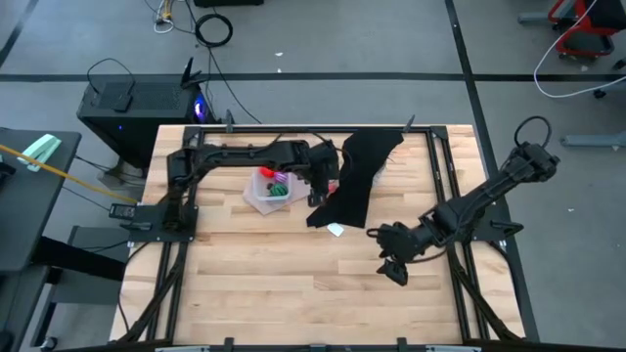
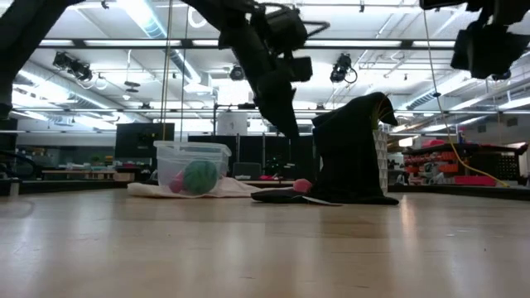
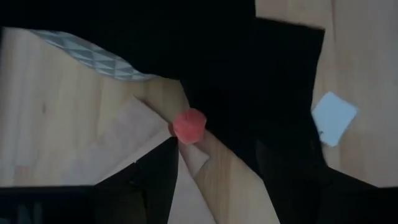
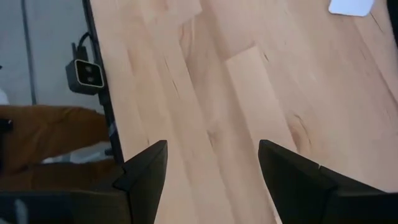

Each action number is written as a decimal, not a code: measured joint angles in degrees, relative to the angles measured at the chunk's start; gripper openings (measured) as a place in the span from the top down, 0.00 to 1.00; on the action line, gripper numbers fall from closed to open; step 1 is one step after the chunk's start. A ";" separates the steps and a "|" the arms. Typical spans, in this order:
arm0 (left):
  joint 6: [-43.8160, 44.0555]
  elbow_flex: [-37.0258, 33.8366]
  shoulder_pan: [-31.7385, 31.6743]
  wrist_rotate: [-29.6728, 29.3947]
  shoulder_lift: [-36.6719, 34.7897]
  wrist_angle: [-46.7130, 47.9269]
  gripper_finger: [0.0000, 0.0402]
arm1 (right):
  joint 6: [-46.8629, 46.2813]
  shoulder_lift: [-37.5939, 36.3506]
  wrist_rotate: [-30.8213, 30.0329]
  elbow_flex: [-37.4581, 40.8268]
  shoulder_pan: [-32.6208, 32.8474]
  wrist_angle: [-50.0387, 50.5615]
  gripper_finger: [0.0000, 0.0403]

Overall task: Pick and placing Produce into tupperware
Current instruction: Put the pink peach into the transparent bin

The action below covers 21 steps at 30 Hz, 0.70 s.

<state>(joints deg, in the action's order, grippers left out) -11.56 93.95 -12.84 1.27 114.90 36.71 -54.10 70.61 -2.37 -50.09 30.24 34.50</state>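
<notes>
Produce is partly packed: the tupperware (image 2: 192, 168) on the desk (image 1: 293, 284) already holds a green striped piece (image 2: 199, 176), with a magenta piece (image 1: 282, 178) and a red piece (image 1: 264, 175) showing inside it from above. One small red piece (image 3: 188, 126) is left on the desk, lying at the edge of the black cloth (image 1: 358, 176), near a small white scrap (image 3: 334, 117). The left end effector (image 3: 214, 165) hangs above that red piece with its fingers spread apart and nothing between them, so picking it up seems to be the step in hand. The right end effector (image 4: 214, 165) waits well apart over bare wood, released and empty. By my judgement most of the job is done; whether more pieces hide under the cloth cannot be told.
</notes>
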 joint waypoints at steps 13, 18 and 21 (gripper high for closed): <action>2.24 0.02 -0.20 -0.85 3.16 -5.83 0.51 | -9.25 -0.55 -9.97 0.00 6.76 0.55 0.36; 3.18 -0.37 -0.04 -1.62 2.42 -6.92 0.56 | -9.37 -0.55 -10.77 0.00 6.81 0.64 0.36; 4.39 -5.48 -0.10 -1.49 -1.88 -12.73 0.60 | -9.33 -0.55 -11.12 0.00 6.81 0.66 0.36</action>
<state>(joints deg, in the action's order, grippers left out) -7.17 88.47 -12.94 -0.22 113.03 23.98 -63.43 70.06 -13.49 -50.09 37.06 35.16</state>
